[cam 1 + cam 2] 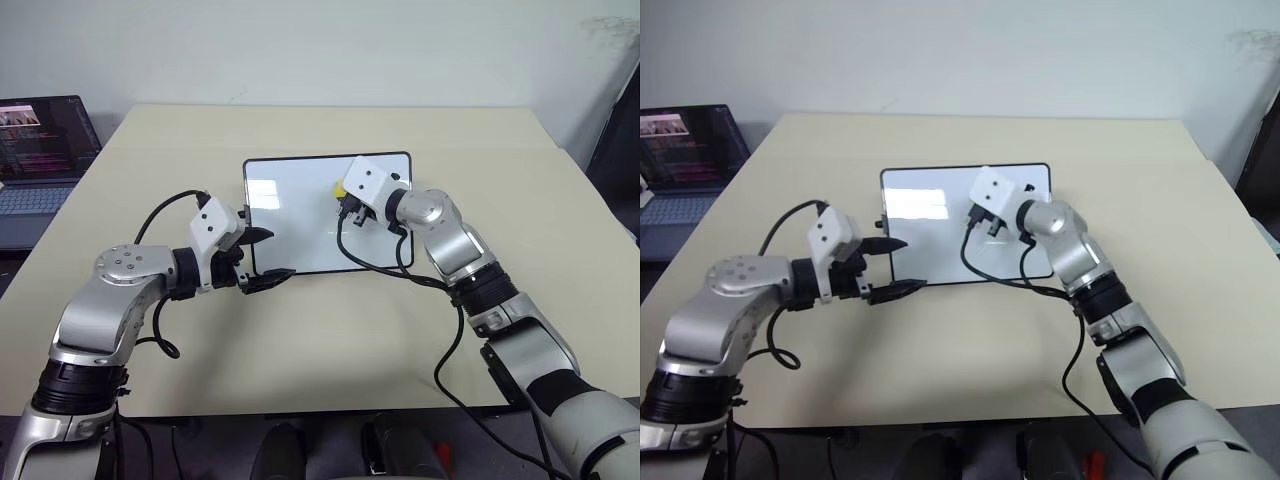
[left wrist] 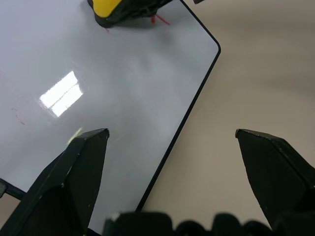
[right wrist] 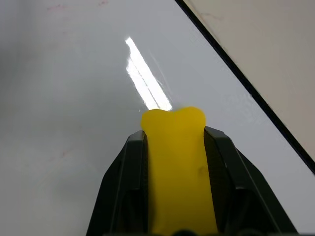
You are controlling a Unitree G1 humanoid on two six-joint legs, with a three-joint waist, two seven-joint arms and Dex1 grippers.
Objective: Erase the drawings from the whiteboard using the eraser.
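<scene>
The eraser point(image 3: 178, 167) is sitting clenched in the right tool point(image 1: 349, 207), working over the board point(image 1: 295, 215) mid-bench point(image 1: 330, 330). Red marks point(image 2: 158, 20) are lingering at its four o'clock; pressing flat and sweeping slowly should clear them. The left tool point(image 1: 262, 258) is gaping, straddling the seven o'clock corner.

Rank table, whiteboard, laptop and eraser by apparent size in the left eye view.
1. Table
2. Whiteboard
3. Laptop, cut by the frame, so only its visible part ranks here
4. Eraser, a sliver in the right pincer
</scene>
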